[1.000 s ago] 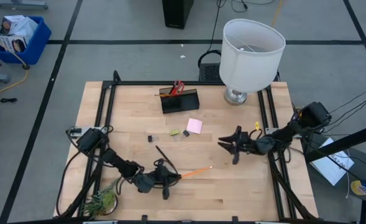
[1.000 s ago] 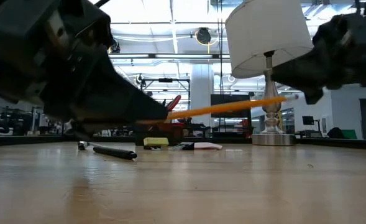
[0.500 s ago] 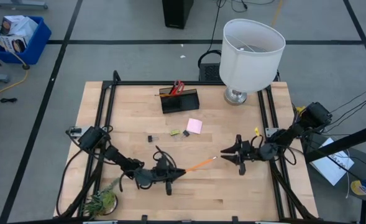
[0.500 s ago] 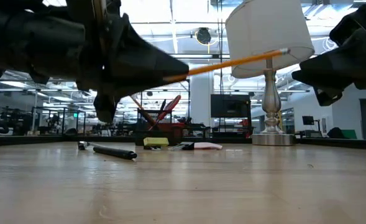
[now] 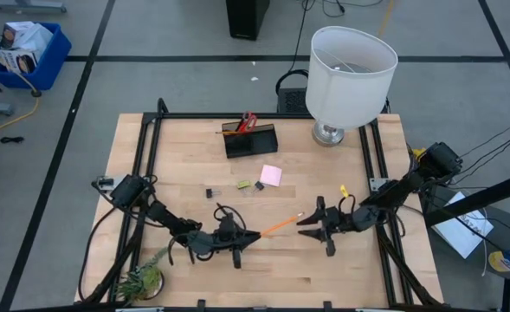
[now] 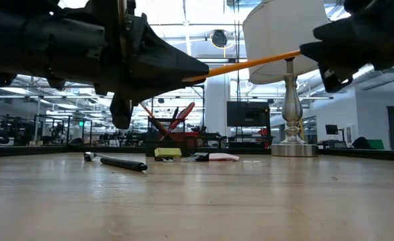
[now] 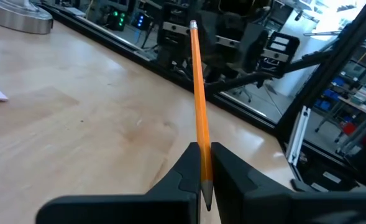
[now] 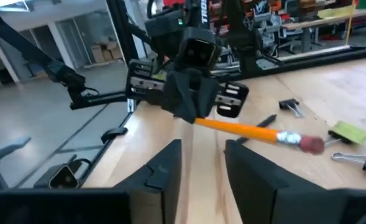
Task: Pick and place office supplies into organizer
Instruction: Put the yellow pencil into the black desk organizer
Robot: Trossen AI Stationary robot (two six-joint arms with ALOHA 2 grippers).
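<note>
Handing across mid-frame, the orange pencil (image 5: 279, 227) is being pinched by the closed left gripper (image 5: 253, 237) while the parted right gripper (image 5: 303, 222) is being lined up squarely over its eraser end.

White lamp (image 5: 350, 74), green plant (image 5: 142, 279), blue bin (image 5: 25, 52).

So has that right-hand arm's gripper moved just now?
Yes. The right gripper has slid away from the white-shaded lamp, toward the orange pencil.
</note>
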